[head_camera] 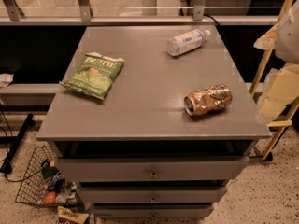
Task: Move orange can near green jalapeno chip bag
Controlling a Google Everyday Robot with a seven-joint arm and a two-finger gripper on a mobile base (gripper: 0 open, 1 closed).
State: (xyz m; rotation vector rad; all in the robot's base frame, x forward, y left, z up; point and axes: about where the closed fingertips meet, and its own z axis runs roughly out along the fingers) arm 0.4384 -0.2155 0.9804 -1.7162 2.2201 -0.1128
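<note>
The orange can (208, 99) lies on its side on the grey table top (149, 106), at the right front, its silver top facing left. The green jalapeno chip bag (93, 75) lies flat at the left of the table, white top edge toward the back. The two are far apart. My gripper (279, 94) shows as pale cream parts at the right edge of the view, beyond the table's right side, to the right of the can and apart from it. It holds nothing that I can see.
A clear plastic bottle (186, 42) with a white label lies on its side at the back right. The table has drawers (153, 170) below its front edge. A wire basket (44, 185) with items stands on the floor at the left. A railing (140, 13) runs behind.
</note>
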